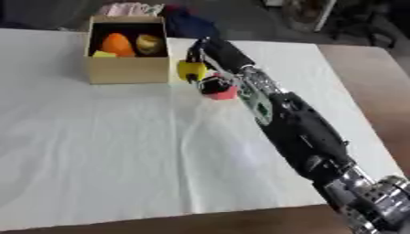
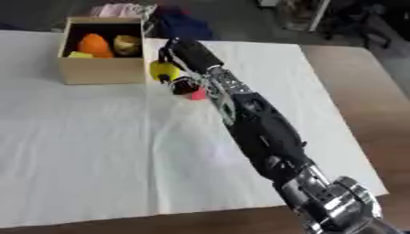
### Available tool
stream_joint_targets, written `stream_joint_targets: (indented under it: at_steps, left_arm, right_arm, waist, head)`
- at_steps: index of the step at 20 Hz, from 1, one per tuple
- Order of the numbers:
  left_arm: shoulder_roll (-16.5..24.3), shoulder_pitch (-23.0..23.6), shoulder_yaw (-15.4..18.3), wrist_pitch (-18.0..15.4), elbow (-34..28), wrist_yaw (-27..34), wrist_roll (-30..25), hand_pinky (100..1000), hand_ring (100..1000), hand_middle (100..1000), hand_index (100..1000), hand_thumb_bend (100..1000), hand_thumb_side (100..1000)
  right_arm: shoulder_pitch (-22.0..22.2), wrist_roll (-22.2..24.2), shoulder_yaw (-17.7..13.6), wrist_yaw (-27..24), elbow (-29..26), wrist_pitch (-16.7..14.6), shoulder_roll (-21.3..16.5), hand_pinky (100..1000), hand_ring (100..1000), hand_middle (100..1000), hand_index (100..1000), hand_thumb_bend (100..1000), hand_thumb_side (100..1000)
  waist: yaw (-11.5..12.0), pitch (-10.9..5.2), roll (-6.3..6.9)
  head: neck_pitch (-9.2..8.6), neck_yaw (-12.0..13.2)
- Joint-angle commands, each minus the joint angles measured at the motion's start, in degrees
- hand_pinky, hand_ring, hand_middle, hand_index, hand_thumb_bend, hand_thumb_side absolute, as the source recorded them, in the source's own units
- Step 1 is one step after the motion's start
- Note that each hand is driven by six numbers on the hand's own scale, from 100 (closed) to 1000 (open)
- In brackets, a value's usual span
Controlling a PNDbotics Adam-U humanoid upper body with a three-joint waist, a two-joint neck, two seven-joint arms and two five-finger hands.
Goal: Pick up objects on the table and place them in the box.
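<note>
Yellow rounded object (image 1: pixel 191 70) — right hand's (image 1: pixel 210 54) fingers.

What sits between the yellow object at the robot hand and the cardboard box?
Nothing: in the left eye view only a narrow strip of white tablecloth separates the yellow object, at the right robot hand, from the cardboard box.

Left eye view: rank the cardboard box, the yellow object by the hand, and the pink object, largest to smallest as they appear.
1. Cardboard box
2. Yellow object
3. Pink object, partly hidden by the right hand, so unsure against the yellow one.
</note>
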Motion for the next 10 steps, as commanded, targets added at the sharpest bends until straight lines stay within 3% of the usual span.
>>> stream_joint_targets:
  at_steps: [1, 6, 10]
  left_arm:
    - [0.6, -0.3, 0.9, 0.1, -0.6, -0.1, 0.0, 768, 579, 634, 772, 100, 556]
    - [0.2, -0.8, 0.6, -0.1, -1.0, 0.0, -0.6, 771, 579, 634, 772, 100, 558]
    - [-0.7, -1.9, -0.1, -0.4, -1.3, 0.3, -1.6, 772, 579, 635, 772, 100, 559]
  right_arm:
    - [-2.5, 1.2, 0.7, -4.4, -4.4, 0.2, -2.4, 582, 369, 283, 368, 100, 100]
    - [-6.7, 4.1, 1.2, -8.9, -7.7, 1.6, -3.6, 590, 388, 289, 373, 100, 100]
    - [-10.3, 4.4, -0.1, -8.5, -5.1, 2.8, -2.5, 597, 405, 301, 385, 100, 100]
  waist:
    - [0.2, -0.44, 0.23]
    - [1.3, -0.05, -0.17]
    - [3.6, 0.64, -0.56]
  head:
    - [-0.58, -0.1]
    - [-1.28, -1.1]
    - [-2.29, -3.3]
